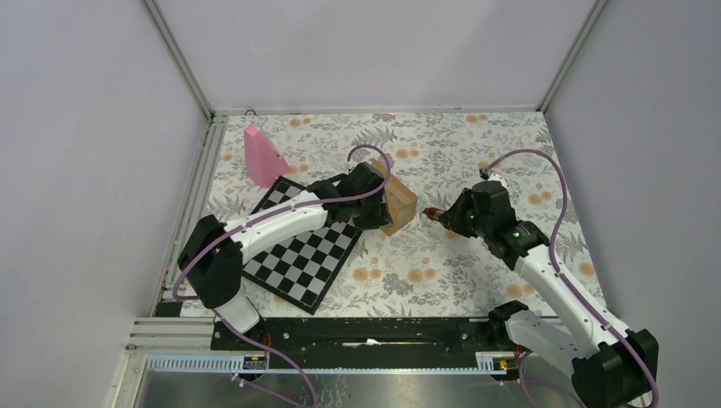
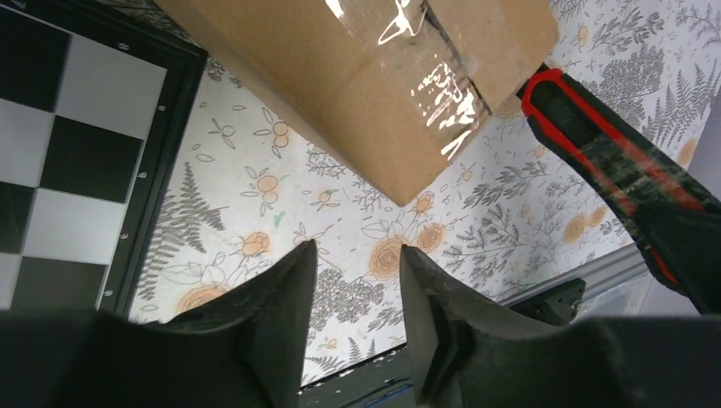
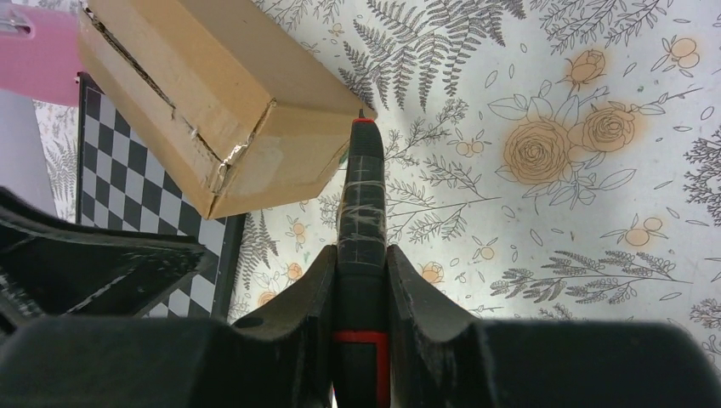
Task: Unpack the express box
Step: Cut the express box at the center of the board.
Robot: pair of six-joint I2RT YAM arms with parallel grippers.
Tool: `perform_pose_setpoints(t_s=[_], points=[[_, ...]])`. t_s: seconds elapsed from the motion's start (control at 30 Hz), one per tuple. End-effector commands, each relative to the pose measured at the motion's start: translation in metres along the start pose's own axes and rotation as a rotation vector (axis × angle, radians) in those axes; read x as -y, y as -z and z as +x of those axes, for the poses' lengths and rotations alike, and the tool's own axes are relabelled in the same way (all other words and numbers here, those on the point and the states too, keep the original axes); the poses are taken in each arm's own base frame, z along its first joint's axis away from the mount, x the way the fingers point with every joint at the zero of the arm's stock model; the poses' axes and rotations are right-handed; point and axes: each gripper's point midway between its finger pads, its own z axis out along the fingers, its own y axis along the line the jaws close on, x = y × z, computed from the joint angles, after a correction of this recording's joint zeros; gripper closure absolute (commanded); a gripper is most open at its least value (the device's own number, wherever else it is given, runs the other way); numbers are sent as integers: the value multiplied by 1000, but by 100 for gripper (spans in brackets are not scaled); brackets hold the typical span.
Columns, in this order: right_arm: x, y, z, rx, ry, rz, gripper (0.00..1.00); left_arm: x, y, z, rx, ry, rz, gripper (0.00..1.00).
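The express box is a small brown taped carton lying on the floral cloth by the chessboard's far right corner. My left gripper is right beside it. In the left wrist view the gripper is open and empty, and the box lies just beyond the fingertips, apart from them. My right gripper is shut on a red and black box cutter. The cutter's tip sits at the box's near right corner. The cutter also shows in the left wrist view.
A black and white chessboard lies left of the box under the left arm. A pink cone stands at the back left. Metal frame rails run along the cloth's left and far edges.
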Motion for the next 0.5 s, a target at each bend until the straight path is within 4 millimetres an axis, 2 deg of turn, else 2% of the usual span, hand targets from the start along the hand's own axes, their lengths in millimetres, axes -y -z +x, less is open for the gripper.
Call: perform_pose_setpoints(t_s=[0.0,0.17,0.3,0.4,0.47], points=[[-15,4,-27,79,51,-33,100,24,-17,0,-16,82,91,58],[-21,8,-38,112,68,-40,100,39,-37,-9,-13,142,121,65],[-21,20,-48,158,63,-34,100,45,-51,-34,21,209,162,68],[-15,30,-48,185,38,-23,100,51,-52,-57,57,225,197,68],[-8,37,-49,221,8,-14,100,54,-49,-63,56,211,212,69]])
